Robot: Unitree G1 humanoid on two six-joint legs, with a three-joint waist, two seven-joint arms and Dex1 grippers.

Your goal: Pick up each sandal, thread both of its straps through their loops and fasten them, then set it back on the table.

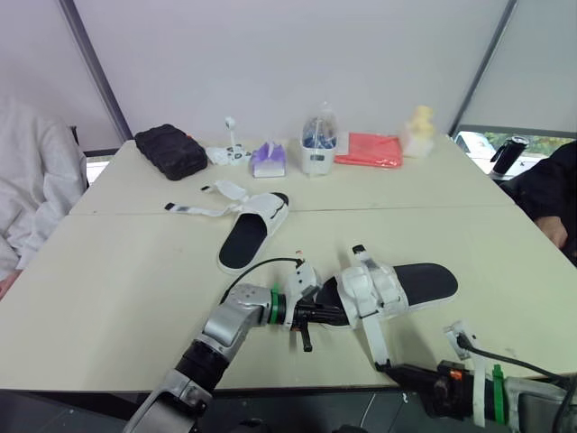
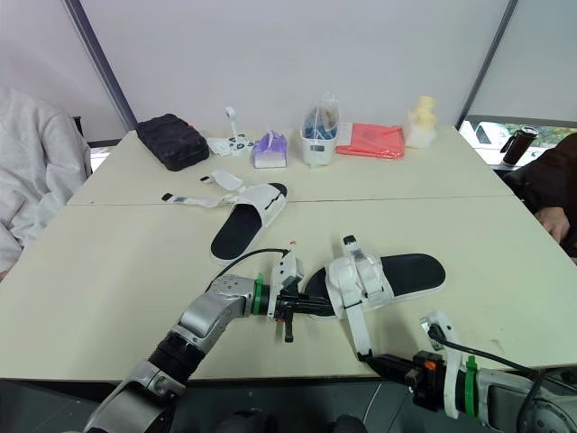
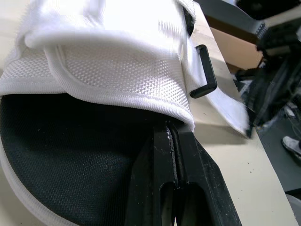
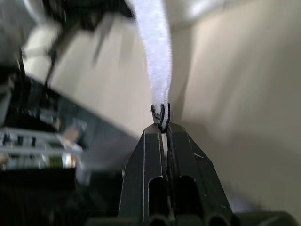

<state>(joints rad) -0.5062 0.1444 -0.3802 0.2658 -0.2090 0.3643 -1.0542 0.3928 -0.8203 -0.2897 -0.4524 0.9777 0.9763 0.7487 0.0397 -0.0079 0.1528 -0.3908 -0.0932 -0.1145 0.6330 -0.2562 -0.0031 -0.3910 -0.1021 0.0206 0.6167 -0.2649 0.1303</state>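
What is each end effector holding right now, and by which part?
Left end effector is shut on the near sandal at the edge of its white upper; right end effector pinches the tip of that sandal's loose strap.

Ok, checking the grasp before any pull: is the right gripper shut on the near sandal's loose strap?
Yes, the right gripper pinches the tip of the near sandal's white strap.

Left gripper [image 1: 339,314] and right gripper [image 1: 387,365] point toward each other, low, jaws pinched tight together.
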